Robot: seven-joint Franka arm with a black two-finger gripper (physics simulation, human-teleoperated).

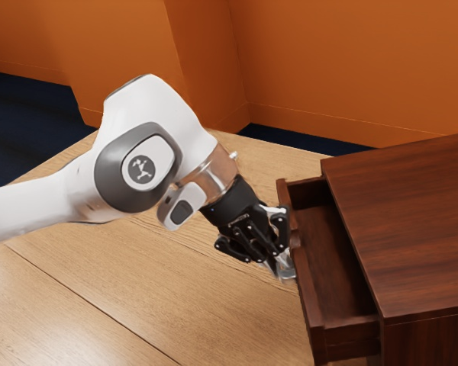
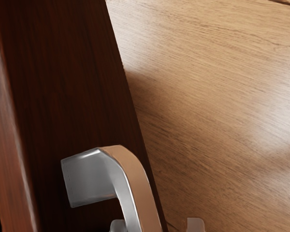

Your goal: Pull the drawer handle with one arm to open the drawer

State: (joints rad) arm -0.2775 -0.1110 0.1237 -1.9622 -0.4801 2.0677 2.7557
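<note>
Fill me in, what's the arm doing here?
The Franka arm has its pincer at the metal handle on the drawer front. The drawer stands partly out of the dark wood cabinet, which sits on a wooden table. How much travel is left can't be told.

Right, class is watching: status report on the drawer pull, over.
Tool at the silver handle. Drawer partly out of the dark wooden cabinet. Nothing blocking the pull.

Silver handle (image 2: 111,180) mounted on dark-wood drawer front (image 2: 63,87); curved end section close under cam. Light-wood bench (image 2: 222,121) runs alongside drawer front, shadow adj.
</note>
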